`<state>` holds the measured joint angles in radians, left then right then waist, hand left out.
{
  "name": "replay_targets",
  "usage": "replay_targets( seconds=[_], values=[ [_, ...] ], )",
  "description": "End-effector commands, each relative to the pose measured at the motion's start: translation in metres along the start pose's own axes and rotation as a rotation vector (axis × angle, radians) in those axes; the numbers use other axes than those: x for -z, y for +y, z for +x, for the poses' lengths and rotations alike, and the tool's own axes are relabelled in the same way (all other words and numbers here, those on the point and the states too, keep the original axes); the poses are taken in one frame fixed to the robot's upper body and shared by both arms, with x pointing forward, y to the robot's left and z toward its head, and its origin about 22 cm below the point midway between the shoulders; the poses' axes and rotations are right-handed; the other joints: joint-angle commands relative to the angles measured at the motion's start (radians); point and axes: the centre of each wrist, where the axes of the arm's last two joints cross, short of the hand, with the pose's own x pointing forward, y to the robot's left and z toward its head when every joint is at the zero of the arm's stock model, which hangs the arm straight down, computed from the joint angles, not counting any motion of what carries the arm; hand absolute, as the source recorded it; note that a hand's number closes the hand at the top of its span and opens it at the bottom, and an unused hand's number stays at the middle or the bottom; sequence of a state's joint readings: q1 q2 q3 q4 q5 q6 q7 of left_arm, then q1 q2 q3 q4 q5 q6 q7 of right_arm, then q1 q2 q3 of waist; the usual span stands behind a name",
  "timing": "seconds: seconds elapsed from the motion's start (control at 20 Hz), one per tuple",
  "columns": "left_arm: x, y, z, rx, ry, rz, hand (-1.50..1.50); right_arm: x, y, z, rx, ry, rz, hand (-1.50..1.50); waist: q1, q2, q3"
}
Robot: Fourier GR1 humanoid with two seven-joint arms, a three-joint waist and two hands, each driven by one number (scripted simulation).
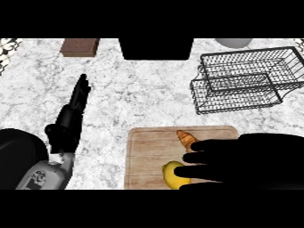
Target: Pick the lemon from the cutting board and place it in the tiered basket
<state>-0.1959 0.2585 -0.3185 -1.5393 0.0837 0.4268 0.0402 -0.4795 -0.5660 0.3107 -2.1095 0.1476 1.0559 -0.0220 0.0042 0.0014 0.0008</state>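
Right hand [266,160] hangs over the cutting board [147,151], fingers stretched out and mostly open, laid against the lemon [172,174] at the board's near edge but not clearly clasping it. If the fingers close from here, they could roll the lemon off that edge or bump the brown pastry [186,138] just beside them. The basket [246,80] stands well apart on the worktop [134,98], and its wire rim could snag the carry. One lemon, one pastry, one board, one basket, two hands. The left hand [75,111] rests open at left.

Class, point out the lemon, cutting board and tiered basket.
lemon [172,173]: head view, its exposed yellow side.
cutting board [149,147]: head view, bare wood at left.
tiered basket [236,101]: head view, lower tier's front wall.
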Motion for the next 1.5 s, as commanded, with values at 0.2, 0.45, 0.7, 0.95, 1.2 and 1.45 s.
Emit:
replay_targets(
  seconds=[0.2,0.45,0.7,0.95,1.2,1.45],
  values=[
    [-0.013,0.001,-0.017,-0.011,0.0,-0.014,0.0,0.005,0.014,-0.003,-0.084,0.015,0.069,-1.5,0.003,0.0,0.0],
    [0.002,0.006,0.008,0.014,-0.005,-0.005,0.0,0.001,0.019,-0.013,-0.146,0.036,0.082,-1.5,0.002,-0.001,0.0],
    [-0.006,-0.009,-0.005,-0.003,-0.009,-0.018,0.0,0.02,0.027,-0.018,-0.221,-0.027,0.079,-1.5,0.005,0.001,0.0],
    [0.002,0.007,-0.009,0.008,-0.005,0.0,0.0,0.015,0.032,-0.028,-0.28,-0.042,0.048,-1.5,-0.001,0.0,-0.001],
    [-0.004,0.005,-0.009,0.013,-0.026,-0.008,0.0,0.037,0.049,-0.049,-0.262,0.038,0.014,-1.5,0.002,-0.001,-0.001],
    [-0.01,0.005,-0.014,0.005,0.002,-0.01,0.0,0.053,0.051,-0.069,-0.236,0.063,0.014,-1.5,0.005,0.0,-0.001]
  ],
)
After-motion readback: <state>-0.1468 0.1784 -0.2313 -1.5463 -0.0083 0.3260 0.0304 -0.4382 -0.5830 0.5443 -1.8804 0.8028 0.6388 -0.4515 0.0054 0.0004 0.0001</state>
